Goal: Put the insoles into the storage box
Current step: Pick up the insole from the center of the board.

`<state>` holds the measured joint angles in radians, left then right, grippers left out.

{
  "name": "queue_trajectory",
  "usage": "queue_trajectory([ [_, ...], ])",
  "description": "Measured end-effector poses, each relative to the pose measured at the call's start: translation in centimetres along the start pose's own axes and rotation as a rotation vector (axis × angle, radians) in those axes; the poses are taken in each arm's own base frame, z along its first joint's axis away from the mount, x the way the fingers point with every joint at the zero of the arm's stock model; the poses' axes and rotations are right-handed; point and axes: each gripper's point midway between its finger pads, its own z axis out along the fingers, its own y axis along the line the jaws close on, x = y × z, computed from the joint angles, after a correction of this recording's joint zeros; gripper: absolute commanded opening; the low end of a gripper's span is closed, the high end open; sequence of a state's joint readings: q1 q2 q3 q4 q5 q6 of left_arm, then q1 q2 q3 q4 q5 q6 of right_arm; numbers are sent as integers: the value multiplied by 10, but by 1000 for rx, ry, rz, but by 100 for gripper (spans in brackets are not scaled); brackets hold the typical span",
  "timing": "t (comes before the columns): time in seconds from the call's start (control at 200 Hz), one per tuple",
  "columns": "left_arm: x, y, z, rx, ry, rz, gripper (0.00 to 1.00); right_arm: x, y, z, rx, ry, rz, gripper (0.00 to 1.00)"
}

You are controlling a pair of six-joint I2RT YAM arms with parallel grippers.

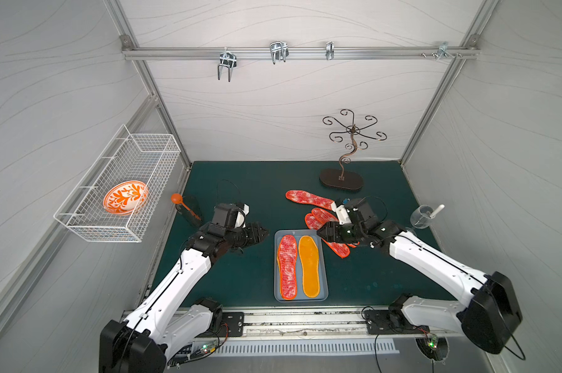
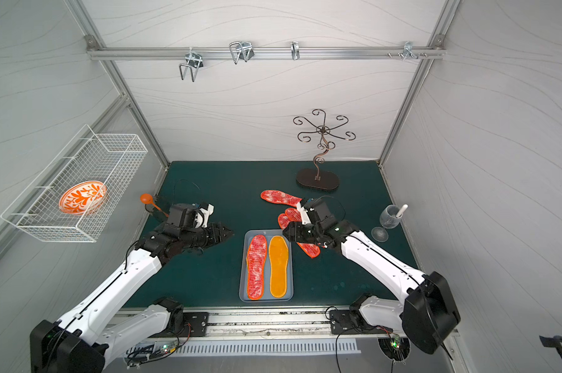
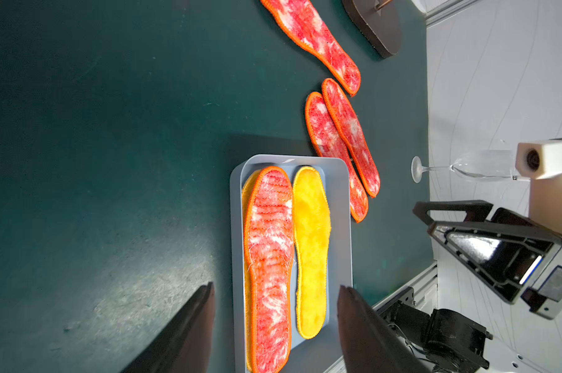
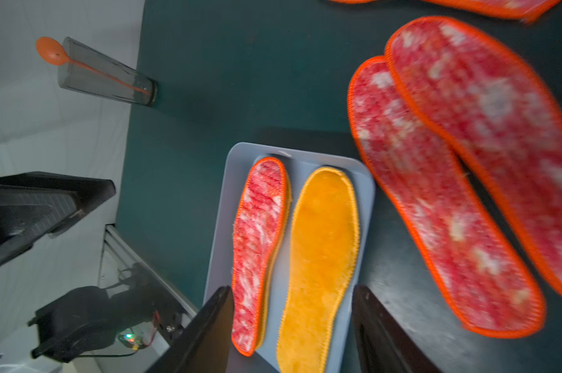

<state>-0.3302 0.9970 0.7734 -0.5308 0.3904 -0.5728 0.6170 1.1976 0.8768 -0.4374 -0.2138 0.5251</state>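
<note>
Six flat, foot-shaped fabric insoles, itemised for you.

Three lie in the shallow grey-blue plastic storage box [image 1: 300,298]. One mottled red-and-white insole with an orange stitched edge [image 1: 287,266] sits on a plain yellow-orange insole [image 3: 247,200], of which only the rim shows. A second plain yellow-orange insole [image 1: 309,266] lies to its right.

Three mottled ones lie on the dark green table mat [image 1: 241,193]:
- an overlapped pair [image 1: 318,219] close against the box's far right corner
- a single mottled insole [image 1: 308,199] farther back

Handling, as a judgement: light, thin and limp, so expect droop from a one-end pinch. The fleecy face should grip well, and nothing here is fragile. Take the pair's upper insole, the one farther from the box, by its stitched edge at an end. A flat pinch mid-length may lift both.

Right gripper [image 1: 321,232]: jaws apart, empty, above the box's far right corner, beside the pair.

Left gripper [image 1: 264,232]: jaws apart, empty, over the mat left of the box's far end.

Clear stemmed wine glass [image 1: 422,217]: stands at the mat's right edge, so keep your right arm's swing away from it.
</note>
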Motion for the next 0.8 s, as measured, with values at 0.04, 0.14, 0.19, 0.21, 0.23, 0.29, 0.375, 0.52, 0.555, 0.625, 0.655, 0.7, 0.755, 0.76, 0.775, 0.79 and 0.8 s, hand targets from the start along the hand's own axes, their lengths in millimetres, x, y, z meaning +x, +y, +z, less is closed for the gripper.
queue_trajectory([
  [0.04,-1,-3,0,9,-3,8,67,-4,-10,-7,18,-7,-10,63],
  [0.14,-2,-6,2,21,-5,19,69,-9,-33,-19,76,-5,-40,63],
  [0.19,-2,-6,3,21,-3,24,70,-10,-40,-23,96,5,-62,63],
  [0.21,-2,-6,3,21,-3,26,70,-10,-42,-25,101,9,-71,63],
  [0.23,-2,-6,4,20,-2,30,70,-10,-45,-27,107,12,-80,63],
  [0.29,-2,-5,5,19,1,37,71,-12,-49,-31,119,17,-102,63],
  [0.375,-1,-4,7,16,10,47,72,-17,-53,-34,132,19,-138,63],
  [0.52,-2,-6,8,17,14,69,75,-22,-63,-27,166,44,-188,62],
  [0.555,-4,-7,7,20,11,75,76,-23,-67,-23,175,57,-192,62],
  [0.625,-7,-10,6,26,5,83,78,-26,-73,-13,190,88,-200,61],
  [0.655,-8,-11,5,29,4,87,78,-27,-76,-9,196,100,-203,60],
  [0.7,-8,-13,5,32,3,88,79,-29,-81,-2,206,117,-202,60],
  [0.755,-8,-13,5,33,5,88,80,-32,-88,6,219,137,-199,58],
  [0.76,-8,-13,5,33,6,88,80,-32,-89,7,221,140,-200,58],
  [0.775,-8,-13,5,33,6,88,80,-33,-91,9,224,144,-198,58],
  [0.79,-8,-13,5,34,7,88,81,-34,-93,11,228,149,-197,58],
  [0.8,-8,-13,5,34,7,87,81,-35,-94,13,229,153,-198,58],
])
